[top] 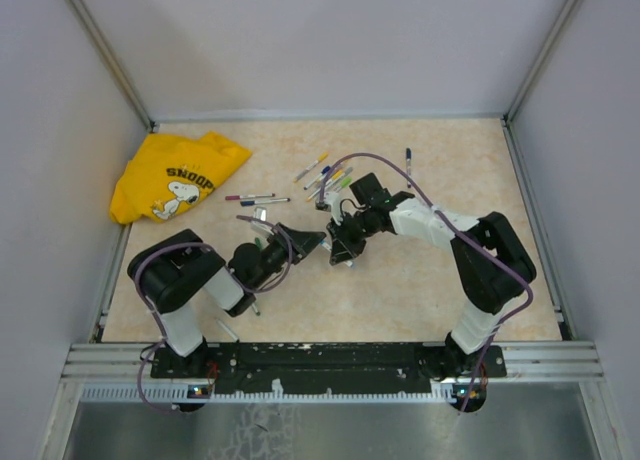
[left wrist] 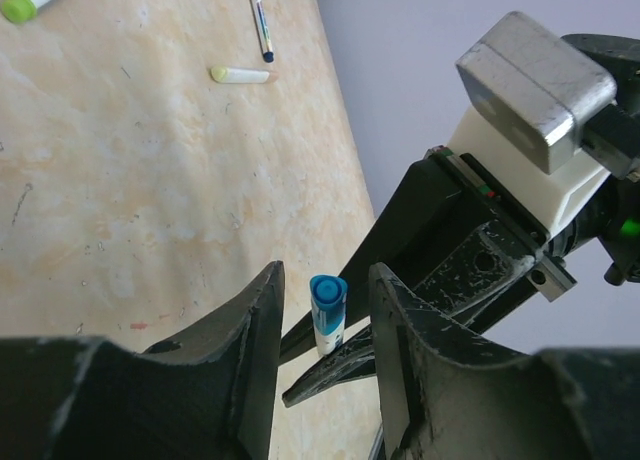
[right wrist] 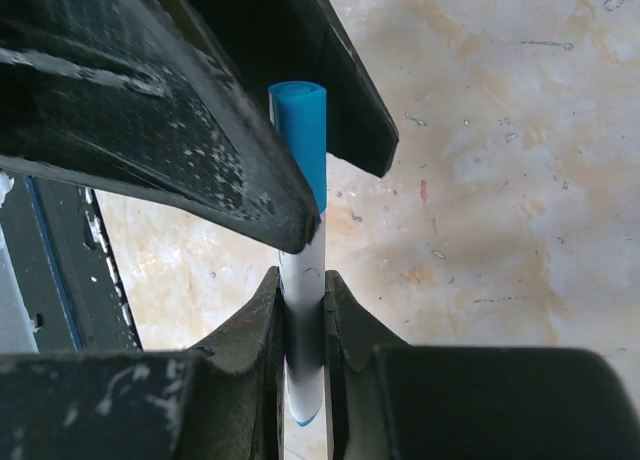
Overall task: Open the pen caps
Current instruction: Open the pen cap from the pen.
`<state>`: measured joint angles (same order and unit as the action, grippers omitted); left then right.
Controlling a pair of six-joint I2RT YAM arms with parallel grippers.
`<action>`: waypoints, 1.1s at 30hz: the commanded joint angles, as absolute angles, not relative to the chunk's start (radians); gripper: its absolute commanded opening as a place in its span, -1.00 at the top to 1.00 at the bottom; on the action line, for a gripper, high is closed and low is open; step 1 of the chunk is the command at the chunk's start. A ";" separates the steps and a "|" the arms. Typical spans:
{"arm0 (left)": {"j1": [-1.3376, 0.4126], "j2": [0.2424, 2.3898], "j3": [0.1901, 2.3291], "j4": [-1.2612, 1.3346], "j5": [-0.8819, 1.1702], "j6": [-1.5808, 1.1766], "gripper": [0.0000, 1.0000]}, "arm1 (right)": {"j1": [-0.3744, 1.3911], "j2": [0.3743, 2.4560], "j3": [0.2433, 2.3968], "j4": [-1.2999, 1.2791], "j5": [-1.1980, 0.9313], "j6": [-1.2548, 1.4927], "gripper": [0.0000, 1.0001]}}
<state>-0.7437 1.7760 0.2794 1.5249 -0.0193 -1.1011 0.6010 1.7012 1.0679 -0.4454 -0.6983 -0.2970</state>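
Right gripper clamps a pen over mid-table. The left gripper brackets its blue cap, jaws slack. Cap not yet off; other pens wait behind.

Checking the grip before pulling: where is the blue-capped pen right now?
In the right wrist view, the blue-capped pen is clamped by its white barrel in the right gripper, with its cap sitting inside the open left gripper.

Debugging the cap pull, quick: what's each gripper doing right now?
Left gripper: open, jaws either side of the blue cap, not gripping it.
Right gripper: shut on the pen barrel.
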 commanded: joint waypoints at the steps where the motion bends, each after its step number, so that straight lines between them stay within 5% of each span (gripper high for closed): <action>1: -0.745 1.803 0.305 1.790 0.007 -1.129 0.14 | 0.601 1.672 1.089 -0.408 -0.729 -0.287 1.00; 4: -0.746 1.807 0.314 1.790 0.013 -1.129 0.34 | 0.601 1.674 1.088 -0.407 -0.732 -0.288 1.00; 9: -0.746 1.795 0.302 1.790 -0.012 -1.113 0.99 | 0.601 1.687 1.089 -0.414 -0.730 -0.294 1.00; 29: -0.386 1.559 0.069 1.787 0.072 -1.092 1.00 | 0.659 1.703 1.085 -0.401 -0.749 -0.294 1.00; 33: -0.372 1.485 0.101 1.576 0.189 -1.043 1.00 | 0.658 1.675 1.089 -0.407 -0.698 -0.303 1.00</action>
<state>-0.3855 1.5646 0.0738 1.5242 0.0837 -1.1046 0.6506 1.7107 1.0729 -0.4049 -0.7307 -0.2855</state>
